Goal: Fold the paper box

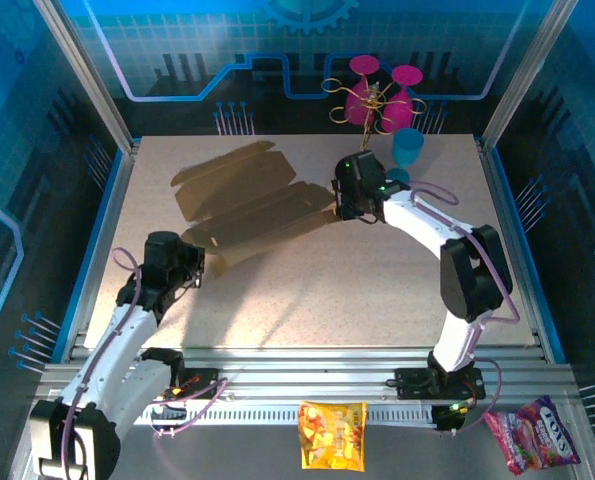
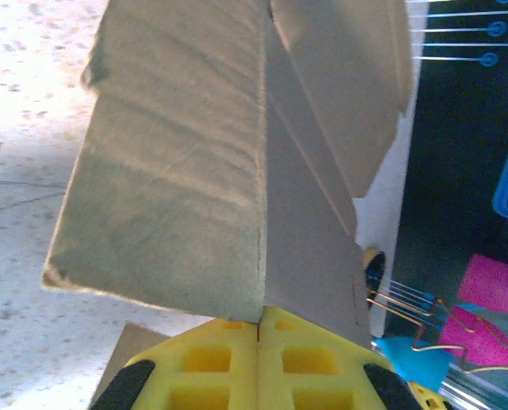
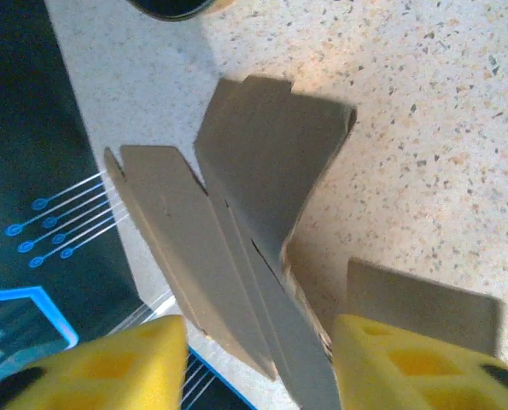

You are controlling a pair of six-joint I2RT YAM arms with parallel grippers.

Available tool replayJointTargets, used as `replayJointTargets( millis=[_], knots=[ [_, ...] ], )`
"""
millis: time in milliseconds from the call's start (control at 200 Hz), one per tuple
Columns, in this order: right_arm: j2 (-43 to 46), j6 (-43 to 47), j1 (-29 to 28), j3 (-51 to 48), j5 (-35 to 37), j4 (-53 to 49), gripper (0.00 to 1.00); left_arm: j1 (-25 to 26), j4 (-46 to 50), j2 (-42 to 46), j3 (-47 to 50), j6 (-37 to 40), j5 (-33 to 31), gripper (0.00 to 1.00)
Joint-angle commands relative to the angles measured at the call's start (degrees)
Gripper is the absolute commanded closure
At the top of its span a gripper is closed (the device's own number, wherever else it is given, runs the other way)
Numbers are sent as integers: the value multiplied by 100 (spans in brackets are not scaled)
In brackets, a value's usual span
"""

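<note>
My left gripper [image 2: 259, 331], fingers pressed together, is pinching the near-left flap of the paper box [image 1: 247, 205], which is held up above the table [image 1: 307, 300]. Its long axis is running rightward to my right gripper [image 3: 258, 366], which is standing spread around the opposite edge. What the blue cup [image 1: 407, 148] is holding, I cannot tell.

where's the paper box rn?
In the top view, the paper box is held spread above the far left-centre of the table. The left gripper is at its near-left corner and the right gripper at its right end.
</note>
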State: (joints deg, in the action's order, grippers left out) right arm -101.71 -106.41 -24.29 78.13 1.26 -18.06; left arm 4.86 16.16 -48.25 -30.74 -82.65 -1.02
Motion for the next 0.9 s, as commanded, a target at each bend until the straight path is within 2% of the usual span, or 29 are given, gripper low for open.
replayJointTargets(
  millis=[0, 105, 235, 360, 535, 685, 806, 896],
  knots=[
    [899, 851, 13, -27, -4, -419, 35, -56, -6, -125, -375, -200, 174, 100],
    [1666, 1264, -176, -793, -52, 4, 31, -56, -102, -275, -531, -285, 260, 100],
    [2249, 1414, -772, -1981, -157, 1636, 24, -58, -80, -423, -756, -210, 334, 100],
    [1861, 1060, -1297, -2486, -202, 3248, 23, -55, -87, -548, -854, -168, 475, 100],
    [1180, 938, -1604, -2221, -235, 3734, 26, -56, -87, -581, -897, -148, 537, 100],
    [739, 982, -1608, -1910, -258, 3874, 33, -56, -80, -602, -924, -137, 604, 100],
    [447, 893, -1602, -1804, -248, 3953, 48, -56, -65, -594, -942, -128, 623, 100],
    [271, 865, -1571, -1683, -228, 3991, 53, -58, -27, -589, -969, -97, 630, 100]
  ],
)
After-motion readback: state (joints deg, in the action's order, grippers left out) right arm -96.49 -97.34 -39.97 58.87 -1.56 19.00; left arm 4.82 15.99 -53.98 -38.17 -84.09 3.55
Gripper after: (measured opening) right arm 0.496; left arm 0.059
